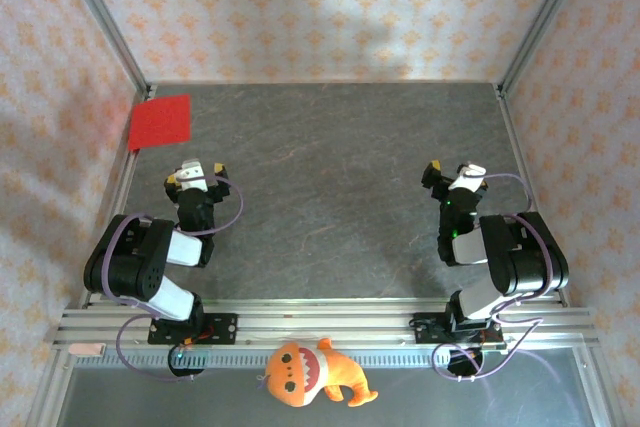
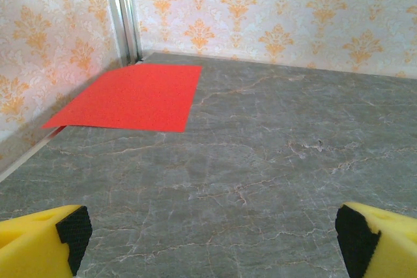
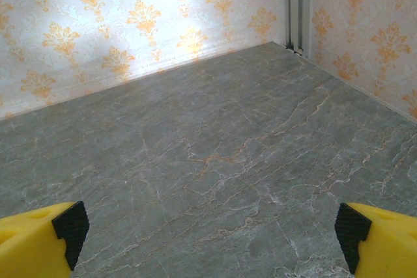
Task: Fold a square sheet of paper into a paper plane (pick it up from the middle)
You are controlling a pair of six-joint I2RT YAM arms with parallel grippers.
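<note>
in the top view the square sheet of paper (image 1: 160, 123) lies in the upper left of the frame, a flat, unfolded bright red square at the far left corner of the grey marbled table (image 1: 330, 197), with its left edge right at the foot of the patterned wall (image 1: 60, 97). the left gripper (image 1: 196, 173) sits left of centre, below and slightly right of the sheet and apart from it. its jaws are spread wide with only bare table between them. in the left wrist view the two yellow fingers (image 2: 39, 242) with black pads stand in the bottom corners, far apart, and the red sheet lies in the upper left beside the metal corner post (image 2: 124, 11). the right gripper (image 1: 452, 175) sits right of centre in the top view, well away from the sheet, and its jaws are also spread wide. in the right wrist view its yellow fingers (image 3: 39, 242) occupy the bottom corners over bare tabletop. an orange plush toy (image 1: 310, 372) with white teeth lies at the bottom centre of the top view, below the aluminium rail (image 1: 320, 319) that carries both arm bases.
</note>
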